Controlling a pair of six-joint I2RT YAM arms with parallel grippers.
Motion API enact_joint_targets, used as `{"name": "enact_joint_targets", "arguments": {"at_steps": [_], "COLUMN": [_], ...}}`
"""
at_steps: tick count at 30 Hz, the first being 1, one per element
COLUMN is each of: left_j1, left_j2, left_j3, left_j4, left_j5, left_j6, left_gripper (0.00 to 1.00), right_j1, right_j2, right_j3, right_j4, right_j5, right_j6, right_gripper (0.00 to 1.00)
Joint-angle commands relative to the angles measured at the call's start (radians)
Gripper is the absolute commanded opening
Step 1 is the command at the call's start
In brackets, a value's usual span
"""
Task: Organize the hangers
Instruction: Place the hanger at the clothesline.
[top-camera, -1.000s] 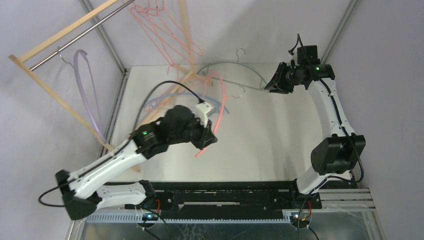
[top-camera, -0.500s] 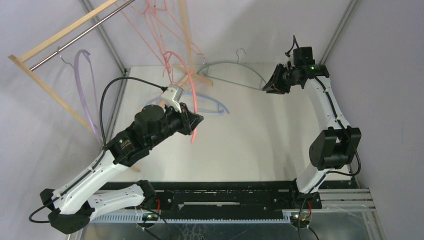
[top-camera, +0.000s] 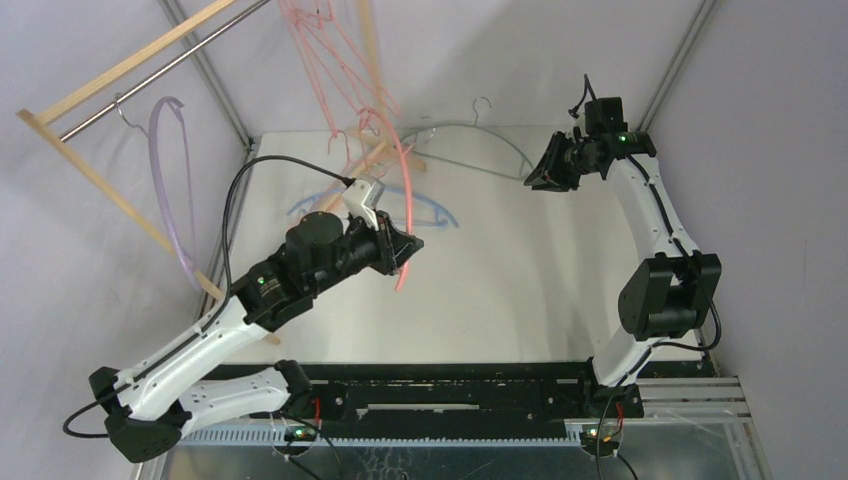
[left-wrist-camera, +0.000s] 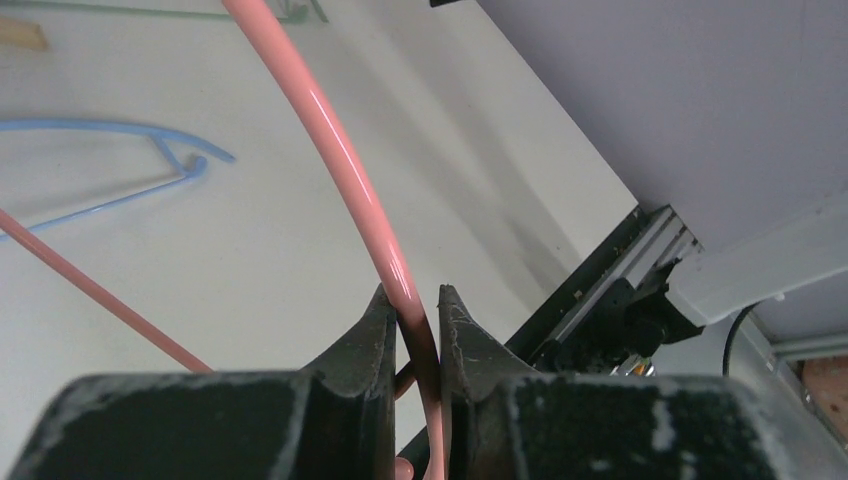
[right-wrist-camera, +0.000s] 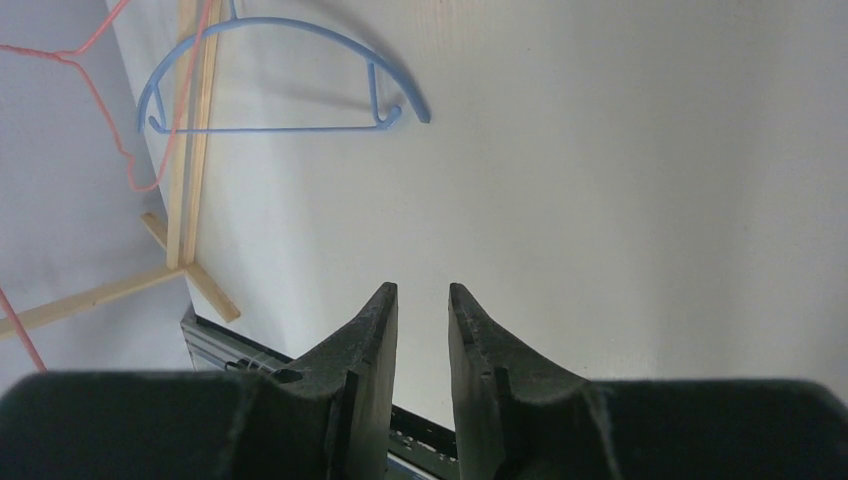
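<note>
**White table, pink hanger in the left arm's grip**

White table (top-camera: 520, 290) fills the middle of the overhead view, with pale walls behind it and a light wooden rack (top-camera: 110, 196) leaning across the left side. A lilac hanger (top-camera: 188, 190) hangs from the rack at far left. Thin pink-red wire hangers (top-camera: 340, 62) dangle in a bunch at the top of that view.

The left gripper (top-camera: 405, 250) sits above the centre-left of the table. Its jaws are closed narrowly on the thick pink hanger (top-camera: 408, 185). From the left wrist camera, the pink tube (left-wrist-camera: 345, 150) runs down between the two fingers at the left gripper (left-wrist-camera: 413, 300) and touches both. The hanger arcs from the jaws up toward the rack's far foot.

A blue hanger (top-camera: 430, 207) lies flat on the table just beyond the left gripper. It also shows in the right wrist view (right-wrist-camera: 270, 128), beside the rack's wooden foot.

A green hanger (top-camera: 470, 125) sits at the far edge of the table, and one end of it reaches close to the right gripper (top-camera: 535, 172). The right gripper (right-wrist-camera: 422, 295) hangs above bare table, its jaws parted by a narrow gap with nothing between them.
</note>
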Motion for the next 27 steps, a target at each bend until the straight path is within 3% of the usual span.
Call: {"name": "enact_joint_targets", "arguments": {"at_steps": [1, 8, 14, 27], "left_j1": [-0.031, -0.077, -0.103, -0.13], "left_j2": [-0.007, -0.003, 0.041, 0.141], "left_j3": [0.043, 0.076, 0.093, 0.349], "left_j4": [0.068, 0.042, 0.034, -0.03], "left_j5": [0.06, 0.009, 0.044, 0.005], "left_j6": [0.093, 0.136, 0.165, 0.302], "left_gripper": [0.0, 0.0, 0.0, 0.0], "right_j1": [0.003, 0.008, 0.014, 0.013], "right_j2": [-0.022, -0.006, 0.007, 0.028], "right_j3": [0.001, 0.0, -0.007, 0.002], "right_j4": [0.034, 0.032, 0.03, 0.049], "right_j5": [-0.002, -0.001, 0.0, -0.01], "right_j6": [-0.003, -0.007, -0.01, -0.005], "right_gripper": [0.33, 0.32, 0.32, 0.31]}}
